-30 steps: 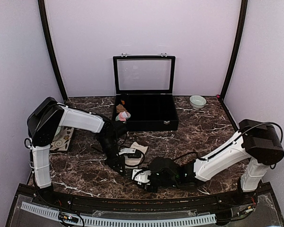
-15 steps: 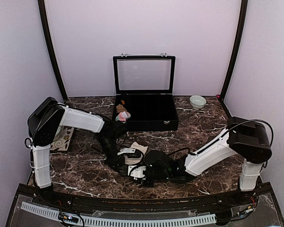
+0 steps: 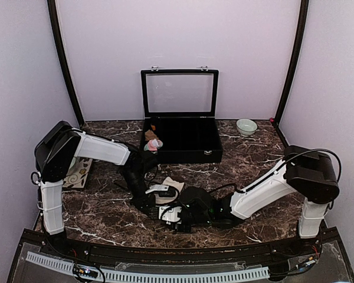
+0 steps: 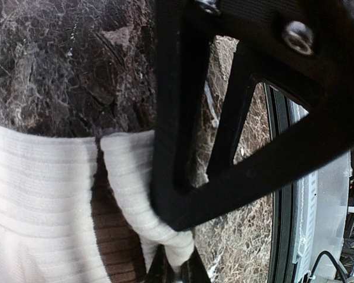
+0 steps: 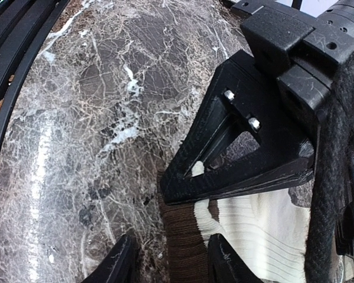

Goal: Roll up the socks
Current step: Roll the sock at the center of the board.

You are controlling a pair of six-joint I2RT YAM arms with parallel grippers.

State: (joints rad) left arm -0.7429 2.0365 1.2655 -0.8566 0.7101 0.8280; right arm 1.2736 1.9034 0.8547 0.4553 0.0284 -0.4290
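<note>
The right arm (image 3: 265,188) is sitting further toward 9 o'clock than a second ago. The right pincer (image 5: 174,262) is standing half open, holding nothing, straddling the brown band of the sock (image 3: 173,188). The sock is lying near-centre on the bench (image 3: 253,168), apparently running 7-to-1 o'clock. The left pincer (image 4: 171,272) is clamping its cuff.

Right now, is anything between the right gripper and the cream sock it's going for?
Nothing visible. The brown band of the cream sock lies between the open fingers of the right gripper. The left gripper pinches the same sock's edge just ahead, so space there looks tight.
</note>
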